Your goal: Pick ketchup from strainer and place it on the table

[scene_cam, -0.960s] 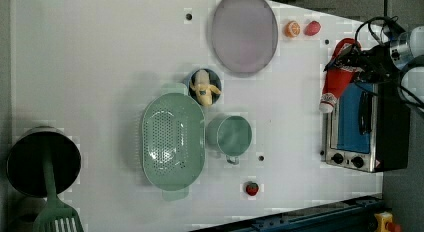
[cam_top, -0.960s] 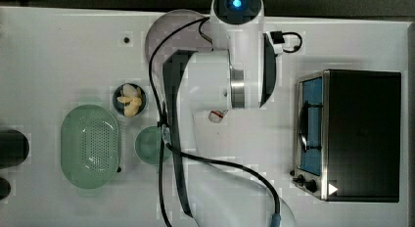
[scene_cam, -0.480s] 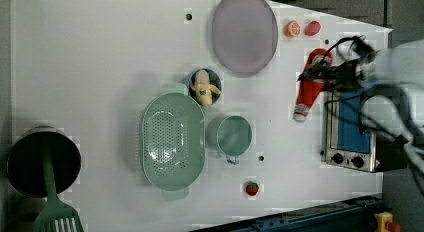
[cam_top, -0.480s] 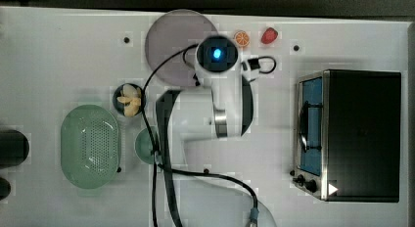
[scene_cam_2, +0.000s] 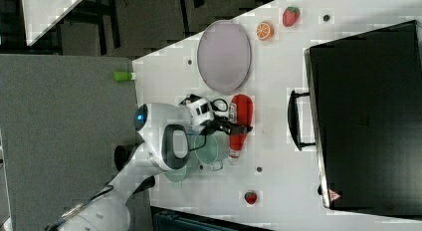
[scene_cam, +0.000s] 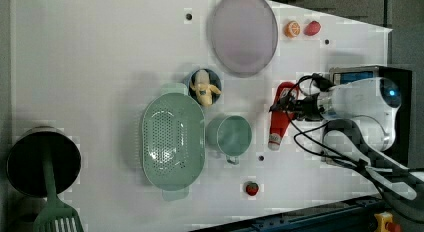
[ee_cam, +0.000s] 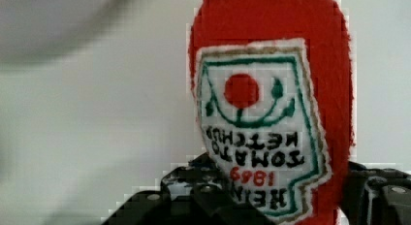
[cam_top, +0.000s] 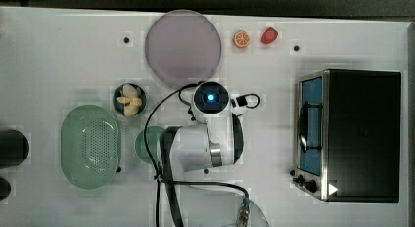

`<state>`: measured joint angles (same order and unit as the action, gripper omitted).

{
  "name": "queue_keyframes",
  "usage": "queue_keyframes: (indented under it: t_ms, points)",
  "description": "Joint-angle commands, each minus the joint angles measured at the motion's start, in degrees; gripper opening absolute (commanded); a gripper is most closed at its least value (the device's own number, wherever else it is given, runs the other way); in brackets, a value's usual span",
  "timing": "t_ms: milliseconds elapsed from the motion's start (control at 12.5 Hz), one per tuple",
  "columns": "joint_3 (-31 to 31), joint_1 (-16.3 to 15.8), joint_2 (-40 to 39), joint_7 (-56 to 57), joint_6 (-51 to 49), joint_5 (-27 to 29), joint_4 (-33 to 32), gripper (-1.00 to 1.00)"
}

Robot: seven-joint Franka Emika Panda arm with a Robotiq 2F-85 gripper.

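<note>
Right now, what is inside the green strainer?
Nothing: the strainer shows only its bare perforated bottom. The ketchup is out, in the gripper over the table.

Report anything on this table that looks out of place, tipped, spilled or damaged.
Nothing looks spilled or damaged. The one thing off its place is the ketchup, gripped in the gripper beside the cup, clear of the empty strainer.

In the top view the arm [cam_top: 205, 139] covers the ketchup and part of the green cup [cam_top: 146, 145] beside the strainer [cam_top: 90, 145]. In the wrist view the ketchup [ee_cam: 271, 104] runs past the picture's edges, its cap unseen, and the pincer [ee_cam: 271, 205] shows just 2 dark fingers [ee_cam: 194, 196] cut off at the edge. In the right view the arm hides most of the strainer [scene_cam_2: 176, 175] beside the cup.
</note>
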<state>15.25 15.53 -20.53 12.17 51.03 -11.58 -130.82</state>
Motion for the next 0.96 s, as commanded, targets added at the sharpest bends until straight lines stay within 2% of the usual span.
queue_keyframes:
  t_ms: [80,320,400,640,960]
  points:
    - [-0.28,1.75,0.17,1.99,3.45,-0.09,0.35,0.27]
    - [0.00,1.75,-0.04,1.99,3.83,-0.08,1.23,0.90]
    - [0.24,1.74,1.34,1.99,3.87,-0.08,2.21,1.00]
    - [0.85,1.71,6.66,1.91,1.71,0.02,6.61,1.00]
    - [0.86,1.61,11.17,-0.41,-9.84,0.31,16.24,1.00]
